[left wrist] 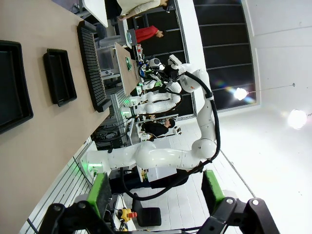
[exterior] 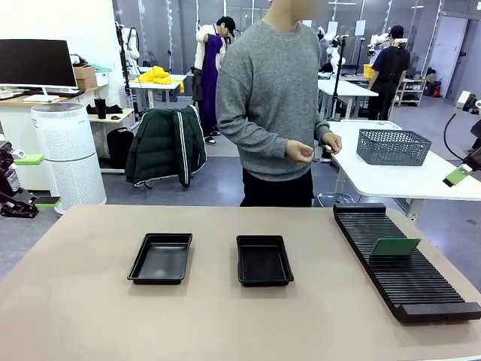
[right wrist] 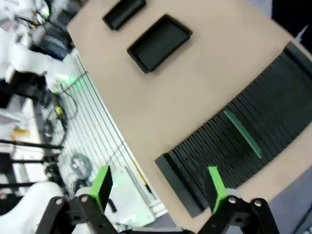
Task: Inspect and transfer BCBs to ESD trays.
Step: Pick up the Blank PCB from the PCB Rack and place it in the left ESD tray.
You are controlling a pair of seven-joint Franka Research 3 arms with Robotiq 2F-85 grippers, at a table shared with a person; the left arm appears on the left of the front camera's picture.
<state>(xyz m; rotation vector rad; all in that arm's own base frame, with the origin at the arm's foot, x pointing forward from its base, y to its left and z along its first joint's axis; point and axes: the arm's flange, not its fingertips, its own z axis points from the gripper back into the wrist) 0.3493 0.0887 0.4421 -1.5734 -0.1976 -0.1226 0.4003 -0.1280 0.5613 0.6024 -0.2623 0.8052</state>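
Two black ESD trays (exterior: pixel 160 258) (exterior: pixel 264 260) lie side by side mid-table, both empty. One green BCB (exterior: pixel 394 247) stands upright in a slot of the long black ribbed rack (exterior: pixel 402 271) at the right. In the right wrist view my right gripper (right wrist: pixel 158 187) hangs open high over the rack's (right wrist: pixel 253 141) near end, with the BCB (right wrist: pixel 242 133) and both trays (right wrist: pixel 160 42) (right wrist: pixel 124 13) beyond it. My left gripper (left wrist: pixel 156 192) is open and empty, held off the table's left side. Its view shows the trays (left wrist: pixel 12 87) (left wrist: pixel 59 75) and rack (left wrist: pixel 92 66) sideways.
A person in a grey sweater (exterior: pixel 270 98) stands at the far edge, hands held at the waist. Behind on a white table sits a dark mesh basket (exterior: pixel 393 147). My right arm (left wrist: pixel 170 156) shows in the left wrist view.
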